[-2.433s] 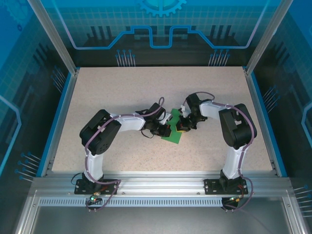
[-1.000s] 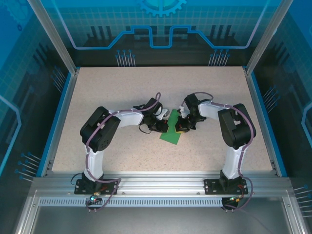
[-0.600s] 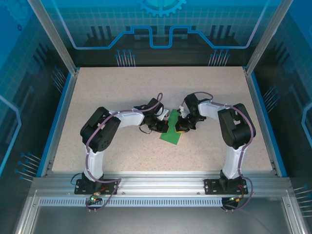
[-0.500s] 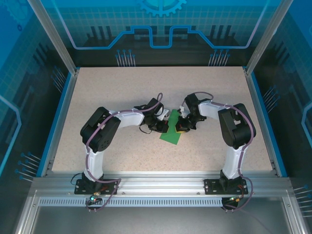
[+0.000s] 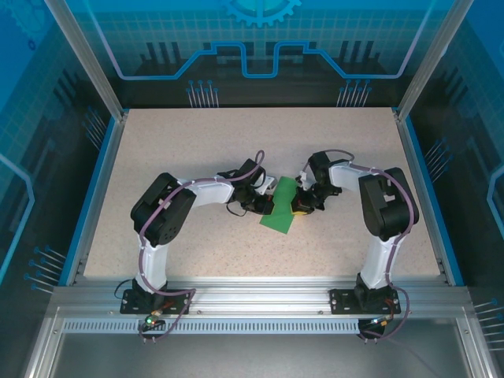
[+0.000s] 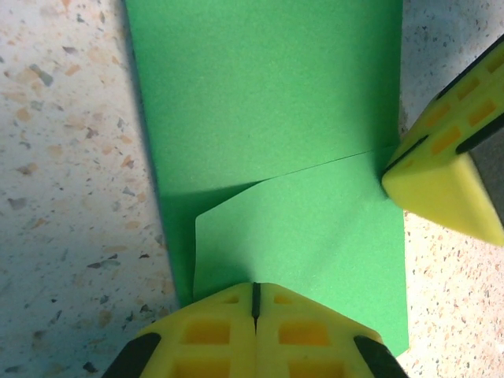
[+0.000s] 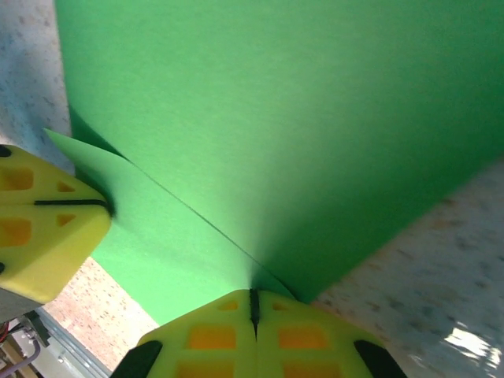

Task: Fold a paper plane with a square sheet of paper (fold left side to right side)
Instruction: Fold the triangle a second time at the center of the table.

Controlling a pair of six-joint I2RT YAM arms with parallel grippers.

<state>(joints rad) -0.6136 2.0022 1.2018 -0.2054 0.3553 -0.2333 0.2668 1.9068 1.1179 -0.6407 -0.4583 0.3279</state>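
Left wrist: left gripper (image 6: 254,311) fingers pressed together, tip on folded flap (image 6: 299,228), bottom centre; right gripper (image 6: 417,177) closed too, right edge; square sheet of paper (image 6: 268,94) flat on table (image 6: 63,157), filling mid-frame. Prob best: press firm w/ both tips, slide slowly along crease so sheet won't skid.

You have plain bright green paper (image 6: 268,118) on a beige table (image 6: 71,157) flecked with brown and grey. The left gripper (image 6: 253,290) and right gripper (image 7: 253,295) are yellow with black seams. Arms (image 5: 206,192) are white and black, cables (image 5: 142,260) purple, walls (image 5: 315,39) blue with a pale grid.
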